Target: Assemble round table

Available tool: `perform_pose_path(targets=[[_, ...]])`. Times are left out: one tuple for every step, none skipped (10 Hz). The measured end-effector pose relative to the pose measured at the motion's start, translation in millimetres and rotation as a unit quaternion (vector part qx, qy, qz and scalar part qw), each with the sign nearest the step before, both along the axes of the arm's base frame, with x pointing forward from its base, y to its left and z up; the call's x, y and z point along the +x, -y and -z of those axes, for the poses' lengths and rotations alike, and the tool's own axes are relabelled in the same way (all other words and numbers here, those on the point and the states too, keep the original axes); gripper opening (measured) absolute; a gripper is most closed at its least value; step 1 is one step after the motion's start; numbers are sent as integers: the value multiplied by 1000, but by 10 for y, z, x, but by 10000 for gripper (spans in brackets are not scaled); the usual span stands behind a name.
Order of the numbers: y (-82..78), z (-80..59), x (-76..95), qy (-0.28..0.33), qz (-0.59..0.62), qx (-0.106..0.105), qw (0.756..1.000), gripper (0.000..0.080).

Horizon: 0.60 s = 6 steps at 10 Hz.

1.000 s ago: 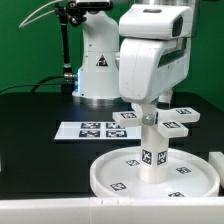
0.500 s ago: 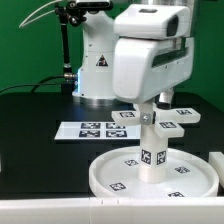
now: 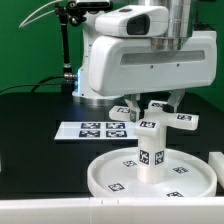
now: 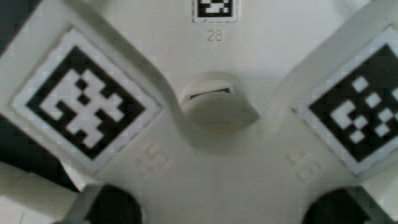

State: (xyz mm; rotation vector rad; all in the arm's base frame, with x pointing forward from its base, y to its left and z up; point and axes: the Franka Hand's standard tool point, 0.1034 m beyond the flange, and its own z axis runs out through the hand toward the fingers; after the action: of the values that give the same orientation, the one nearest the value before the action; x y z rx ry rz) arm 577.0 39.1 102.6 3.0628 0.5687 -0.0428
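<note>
The large round disc (image 3: 108,176) lies flat on the black table at the front. The short thick leg (image 3: 150,152) stands upright on its middle. The cross-shaped base piece (image 3: 160,113) sits level on top of the leg. My gripper (image 3: 149,106) comes down from above, shut on the base piece, and its fingers are partly hidden by its arms. In the wrist view the base piece (image 4: 214,150) fills the picture with its tags and round centre hub. The dark fingertips (image 4: 111,206) stand on either side of the piece's middle, and my gripper (image 4: 231,208) is centred on it.
The marker board (image 3: 88,129) lies on the table behind the disc. The arm's white base (image 3: 97,72) stands at the back. A white block (image 3: 217,162) shows at the exterior view's right edge.
My hand has turned about its vertical axis, now showing its broad side, and the cross-shaped base piece has turned with it on top of the leg.
</note>
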Motion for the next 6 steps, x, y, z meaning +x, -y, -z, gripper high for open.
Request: perform_pose_path(targets=[[-1, 2, -1, 1, 45, -1, 999, 442], [-1, 4, -2, 2, 76, -2, 997, 442], [-2, 5, -2, 3, 100, -2, 995, 443], [-3, 5, -2, 4, 147, -3, 989, 443], [-6, 6, -3, 5, 181, -4, 983, 443], [-6, 8, -4, 6, 226, -5, 974, 443]])
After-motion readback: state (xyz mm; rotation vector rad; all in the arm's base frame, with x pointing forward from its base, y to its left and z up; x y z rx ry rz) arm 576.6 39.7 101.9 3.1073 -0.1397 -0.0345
